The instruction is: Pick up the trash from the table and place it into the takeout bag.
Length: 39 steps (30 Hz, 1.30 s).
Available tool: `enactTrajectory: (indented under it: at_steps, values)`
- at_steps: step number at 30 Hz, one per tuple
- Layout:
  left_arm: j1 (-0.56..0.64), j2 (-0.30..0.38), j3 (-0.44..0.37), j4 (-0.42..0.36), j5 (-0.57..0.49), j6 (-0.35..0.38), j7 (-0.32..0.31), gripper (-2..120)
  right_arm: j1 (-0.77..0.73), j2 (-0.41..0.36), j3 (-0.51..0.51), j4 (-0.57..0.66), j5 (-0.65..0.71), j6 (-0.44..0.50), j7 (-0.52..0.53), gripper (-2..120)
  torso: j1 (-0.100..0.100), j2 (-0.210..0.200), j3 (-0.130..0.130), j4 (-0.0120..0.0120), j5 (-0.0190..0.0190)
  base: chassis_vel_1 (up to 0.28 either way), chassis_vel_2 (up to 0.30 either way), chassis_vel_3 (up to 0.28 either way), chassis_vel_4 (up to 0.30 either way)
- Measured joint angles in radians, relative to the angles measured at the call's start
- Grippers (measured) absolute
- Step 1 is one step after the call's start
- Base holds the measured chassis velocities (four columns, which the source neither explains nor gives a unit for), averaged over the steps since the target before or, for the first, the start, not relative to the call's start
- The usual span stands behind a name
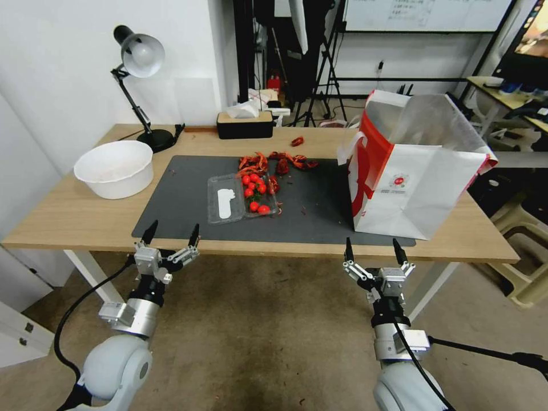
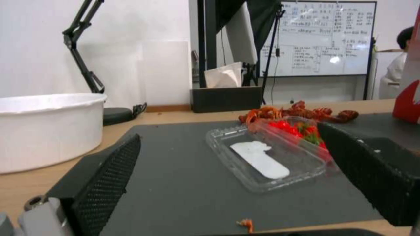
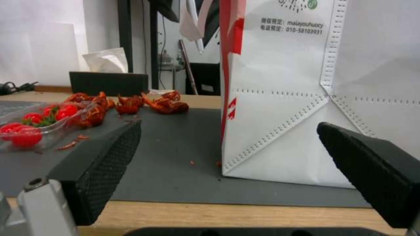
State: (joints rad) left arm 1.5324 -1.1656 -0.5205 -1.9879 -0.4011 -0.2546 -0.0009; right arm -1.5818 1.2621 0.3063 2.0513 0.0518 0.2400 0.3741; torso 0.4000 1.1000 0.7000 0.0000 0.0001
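Observation:
On the table (image 1: 68, 217), a clear plastic clamshell tray (image 1: 228, 201) lies open on the dark mat (image 1: 177, 200), with small red tomatoes (image 1: 254, 191) in one half. Red crayfish shells (image 1: 279, 162) lie scattered just behind it; one piece (image 1: 297, 141) sits farther back. The white takeout bag (image 1: 414, 171) with red sides stands open at the mat's right end. My left gripper (image 1: 171, 234) hovers open at the table's front edge, below and left of the tray (image 2: 262, 157). My right gripper (image 1: 374, 249) is open too, just in front of the bag (image 3: 324, 98).
A white bowl (image 1: 115, 166) sits at the table's left. A black desk lamp (image 1: 140, 68) and a black tissue box (image 1: 245, 124) stand along the back edge. Small red crumbs (image 1: 302, 211) dot the mat. Chairs and a desk stand to the right.

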Motion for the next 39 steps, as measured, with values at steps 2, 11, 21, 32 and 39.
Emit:
enactTrajectory:
  at_steps: [2, 11, 21, 32, 39]
  values:
    - [0.005, -0.002, 0.001, 0.001, 0.002, -0.002, 0.0, 100, 0.0, 0.002, -0.001, -0.002, 0.0, 0.001, 0.0, 100, 0.0, 0.0, 0.0, 0.0, 0.0, 0.0, 0.0, 0.0, 0.0]
    - [0.007, 0.009, -0.006, 0.02, 0.004, -0.015, 0.003, 100, 0.0, 0.005, -0.002, -0.004, 0.001, 0.002, -0.001, 100, 0.0, 0.0, 0.0, 0.0, -0.0001, 0.0, 0.0, 0.0, 0.0]
    - [0.014, 0.009, -0.014, 0.033, 0.004, -0.033, 0.008, 100, 0.001, 0.008, -0.004, -0.014, 0.007, 0.003, -0.016, 100, 0.0, 0.0, 0.0, 0.0, -0.0001, 0.0, 0.0, 0.0, 0.0]
    - [0.015, 0.009, -0.017, 0.037, 0.005, -0.039, 0.011, 100, 0.0, 0.009, -0.004, -0.014, 0.013, 0.004, -0.024, 100, 0.0, 0.0, 0.0, 0.0, -0.0001, 0.0, 0.0, 0.0, 0.0]
    - [0.014, 0.009, -0.017, 0.037, 0.005, -0.039, 0.011, 100, 0.0, 0.01, -0.004, -0.014, 0.013, 0.005, -0.024, 100, 0.0, 0.0, 0.0, 0.0, -0.0001, 0.0, 0.0, 0.0, 0.0]
